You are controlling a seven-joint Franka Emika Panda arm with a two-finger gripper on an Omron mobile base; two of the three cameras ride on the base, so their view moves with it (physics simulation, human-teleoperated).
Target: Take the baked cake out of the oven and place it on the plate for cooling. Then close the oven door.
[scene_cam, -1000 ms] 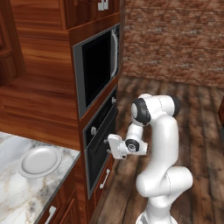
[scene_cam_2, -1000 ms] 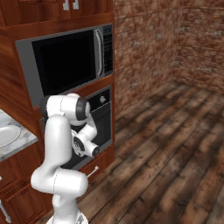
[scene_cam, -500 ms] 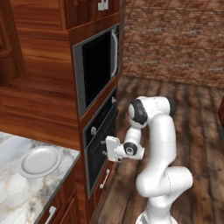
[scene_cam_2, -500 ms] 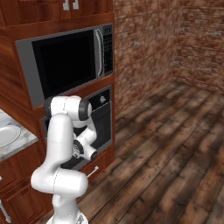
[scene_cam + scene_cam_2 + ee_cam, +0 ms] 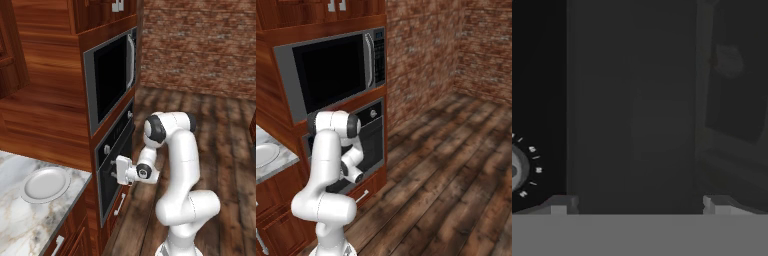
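The oven [image 5: 111,186] has a black front, and its oven door [image 5: 374,144] stands shut below a row of knobs. My gripper [image 5: 115,171] is pressed up to that door, just under the knobs, and is open. In the hand view the gripper [image 5: 637,204] has its two fingertips [image 5: 559,205] spread wide on either side of a grey bar, the door's handle [image 5: 632,115], with a dial [image 5: 516,170] at the left edge. The white plate [image 5: 46,184] lies bare on the marble counter [image 5: 20,225], left of the oven. The baked cake is hidden.
A bigger microwave [image 5: 112,80] with a vertical handle is built in above the oven. Below the oven is a wooden drawer with a silver pull [image 5: 119,204]. Brick walls stand at the back, with open wooden floor [image 5: 446,190] to the right.
The arm has leaned in and carried the hand left, closer to the oven front. The jaws stay wide and the door stays shut.
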